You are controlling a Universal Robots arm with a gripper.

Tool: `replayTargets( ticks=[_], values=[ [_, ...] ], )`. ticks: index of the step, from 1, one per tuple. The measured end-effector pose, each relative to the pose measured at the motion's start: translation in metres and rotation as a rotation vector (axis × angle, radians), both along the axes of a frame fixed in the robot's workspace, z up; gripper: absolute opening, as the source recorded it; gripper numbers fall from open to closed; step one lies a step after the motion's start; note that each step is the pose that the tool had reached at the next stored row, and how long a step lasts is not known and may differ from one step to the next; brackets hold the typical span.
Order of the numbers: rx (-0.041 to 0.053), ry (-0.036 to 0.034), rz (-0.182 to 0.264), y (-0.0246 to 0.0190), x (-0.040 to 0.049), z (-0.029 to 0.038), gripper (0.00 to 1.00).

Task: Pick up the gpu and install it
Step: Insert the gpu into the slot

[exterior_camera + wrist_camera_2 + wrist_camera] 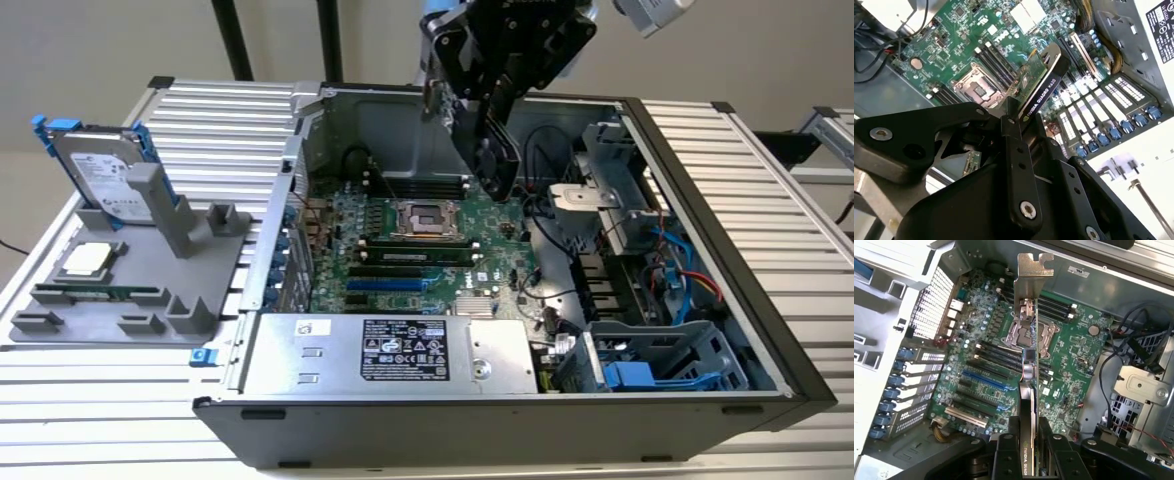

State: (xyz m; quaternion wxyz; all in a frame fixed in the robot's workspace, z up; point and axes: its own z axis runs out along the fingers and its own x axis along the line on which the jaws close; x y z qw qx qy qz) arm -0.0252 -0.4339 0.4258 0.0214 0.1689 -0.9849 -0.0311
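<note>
My gripper (491,120) hangs over the open computer case (667,150), shut on the gpu (489,150). The card is held on edge above the green motherboard (400,250), clear of it. In the first wrist view the gpu (1030,355) runs away from my fingers (1004,450), with its silver bracket (1030,280) at the far end, over the processor socket (1019,335). In the second wrist view the black cooler edge of the gpu (1041,95) sticks out past my fingers (1016,150). The blue and black expansion slots (981,382) lie empty below.
A grey holder tray (120,290) on the exterior view's left carries a silver hard drive in a blue frame (107,170), a processor chip (83,260) and a memory stick (94,293). Inside the case are the power supply (387,350), cables (547,220) and blue drive bays (654,360).
</note>
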Motion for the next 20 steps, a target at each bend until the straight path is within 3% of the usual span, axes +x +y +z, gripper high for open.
replayTargets(
  ticks=[20],
  values=[
    [0.0000,0.0000,0.112,0.0000,0.0000,0.0005,0.00]
  ],
)
